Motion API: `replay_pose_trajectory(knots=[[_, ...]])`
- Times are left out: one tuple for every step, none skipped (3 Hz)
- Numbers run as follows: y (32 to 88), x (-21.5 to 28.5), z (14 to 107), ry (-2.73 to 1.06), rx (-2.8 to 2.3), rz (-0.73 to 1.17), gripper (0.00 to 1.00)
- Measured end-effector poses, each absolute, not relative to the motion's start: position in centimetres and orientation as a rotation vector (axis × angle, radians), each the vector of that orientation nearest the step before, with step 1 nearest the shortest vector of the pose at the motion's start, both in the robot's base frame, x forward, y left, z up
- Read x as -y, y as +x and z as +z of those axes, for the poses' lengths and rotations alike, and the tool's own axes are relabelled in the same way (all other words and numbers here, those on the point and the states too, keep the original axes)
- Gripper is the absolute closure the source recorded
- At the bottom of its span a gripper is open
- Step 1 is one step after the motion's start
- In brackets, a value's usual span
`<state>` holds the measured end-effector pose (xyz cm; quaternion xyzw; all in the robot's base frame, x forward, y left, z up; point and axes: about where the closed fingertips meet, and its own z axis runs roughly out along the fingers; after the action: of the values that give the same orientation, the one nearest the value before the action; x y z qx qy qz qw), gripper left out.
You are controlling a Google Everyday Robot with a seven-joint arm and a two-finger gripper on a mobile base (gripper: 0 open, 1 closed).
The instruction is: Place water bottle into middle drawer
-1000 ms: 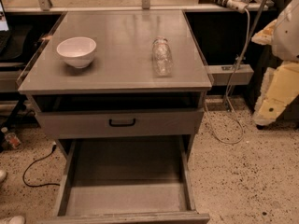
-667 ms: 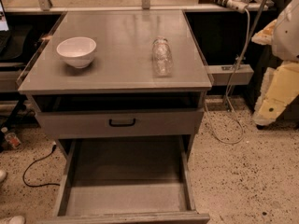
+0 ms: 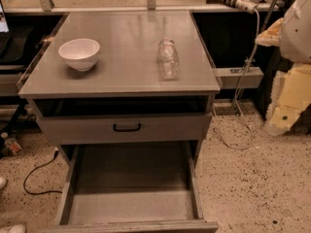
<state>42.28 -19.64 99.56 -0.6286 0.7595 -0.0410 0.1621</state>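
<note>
Water bottle (image 3: pixel 168 59) lying on its side on bench (image 3: pixel 121 79), right of white bowl (image 3: pixel 79 53). Middle drawer (image 3: pixel 131 205) standing pulled out below. Gripper (image 3: pixel 287 106) hanging off to right of cabinet, well apart from bottle; jaws spread wide. Bottle probably feeling light, thin-walled, slick, and liable to be rolling or denting. Taking it gently across ribbed mid-body looking safest.

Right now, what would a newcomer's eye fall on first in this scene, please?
The middle drawer stands pulled out at the bottom front, its grey floor showing. On the cabinet top the water bottle lies on its side right of centre, with the white bowl at the left. The gripper hangs off to the right, beside the cabinet and apart from the bottle.
</note>
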Motion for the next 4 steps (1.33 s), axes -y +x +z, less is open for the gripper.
replay_pose_trajectory(knots=[[42.1,19.6,99.6,-1.804,-2.164,-0.118,0.0],[44.2,18.9,99.2,-1.719,-2.215,-0.102,0.0],[49.7,16.6,97.8,-1.615,-2.338,-0.047,0.0],[49.8,16.5,97.8,-1.615,-2.338,-0.044,0.0]])
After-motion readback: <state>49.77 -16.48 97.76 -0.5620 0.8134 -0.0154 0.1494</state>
